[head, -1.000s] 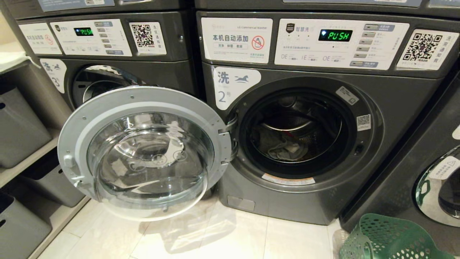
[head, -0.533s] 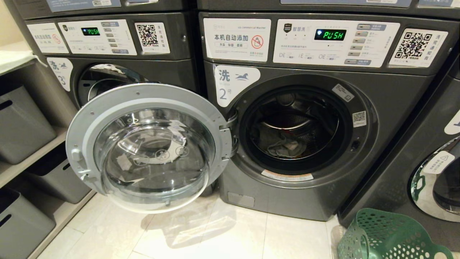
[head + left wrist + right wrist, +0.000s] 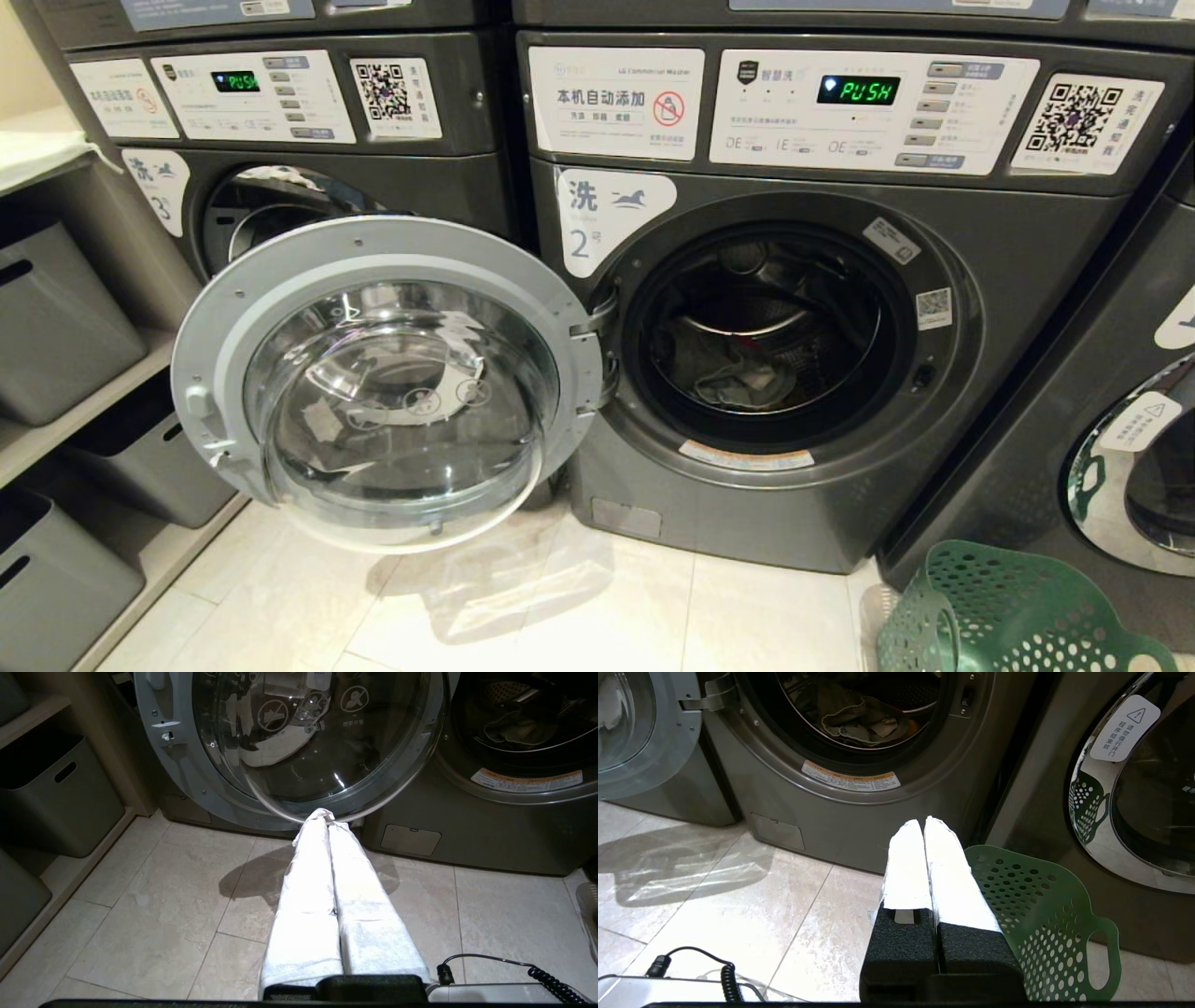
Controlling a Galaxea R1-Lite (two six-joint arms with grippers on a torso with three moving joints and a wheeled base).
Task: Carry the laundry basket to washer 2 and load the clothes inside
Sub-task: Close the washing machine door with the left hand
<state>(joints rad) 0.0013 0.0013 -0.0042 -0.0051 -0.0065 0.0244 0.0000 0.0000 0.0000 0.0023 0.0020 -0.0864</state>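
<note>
Nothing has moved in the last half second; before that the whole head view shifted a little, which is the camera, not the things. Both grippers hang low, pinched closed and empty: the left gripper (image 3: 327,816) before the open door (image 3: 383,383), the right gripper (image 3: 923,826) just beside the basket (image 3: 1045,924). That basket sits on the floor right of washer 2 (image 3: 775,504); it looks light, stiff, and best taken by its oval handle (image 3: 1104,956). Clothes (image 3: 859,718) already lie in the drum.
</note>
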